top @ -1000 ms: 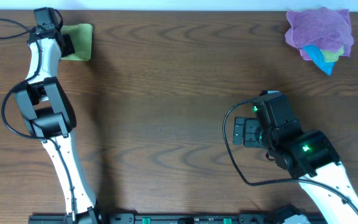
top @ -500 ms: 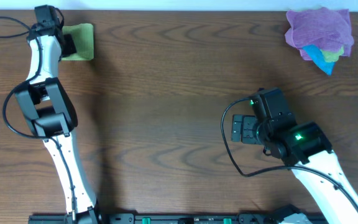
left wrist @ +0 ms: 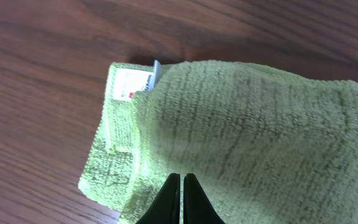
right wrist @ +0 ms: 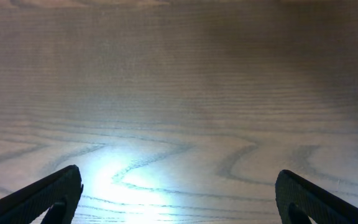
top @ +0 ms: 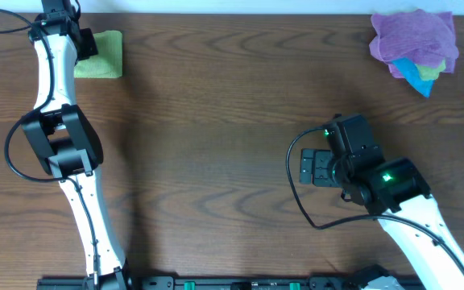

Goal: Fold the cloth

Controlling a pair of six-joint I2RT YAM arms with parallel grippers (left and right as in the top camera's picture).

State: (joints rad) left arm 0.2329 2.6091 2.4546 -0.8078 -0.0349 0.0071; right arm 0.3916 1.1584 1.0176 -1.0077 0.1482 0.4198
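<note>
The cloth (top: 103, 55) sits in the upper left of the overhead frame, close to the desk's (top: 216, 121) far edge. It looks folded over already. In the left wrist view the lower layer pokes out at the left, with the white tag (left wrist: 129, 84) showing.

The left fingers (left wrist: 184, 198) are pressed fully together right over it, and I can't see any fabric pinched between them. The right fingers (top: 312, 168) are spread wide with nothing in them, over bare desk at right centre, well apart from the cloth.

My worry is that shut tips brushing the top layer drag it and the fold bunches or flops open. A nudge toward the top of the frame could also send it off the edge, and the other arm is too far away to pin it.
</note>
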